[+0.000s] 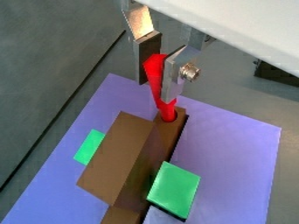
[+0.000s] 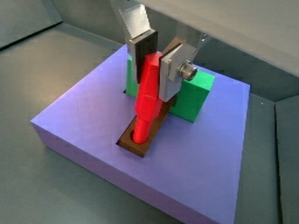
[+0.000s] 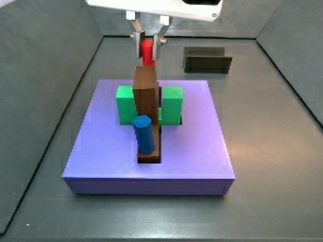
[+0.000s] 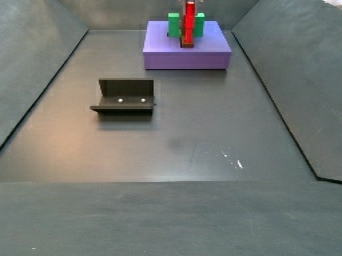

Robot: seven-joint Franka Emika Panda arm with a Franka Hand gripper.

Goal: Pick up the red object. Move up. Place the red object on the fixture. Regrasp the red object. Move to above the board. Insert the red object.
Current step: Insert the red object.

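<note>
The red object (image 2: 147,98) is being held upright between the closed fingers of the gripper (image 2: 152,63) above the board (image 2: 82,122), its lower end touching the brown bar (image 1: 122,157). The fixture (image 4: 124,97) is standing empty, well apart.

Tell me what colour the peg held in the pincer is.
Bright red: the red object between the pincer fingers above the board, clearest in a wrist view.

Two green blocks (image 3: 127,104) stand upright near the middle of the slab, one on each side of a brown bar (image 3: 146,95). A blue cylinder (image 3: 145,134) stands just in front of the bar. Around it all lies the dark grey floor (image 4: 187,140).
</note>
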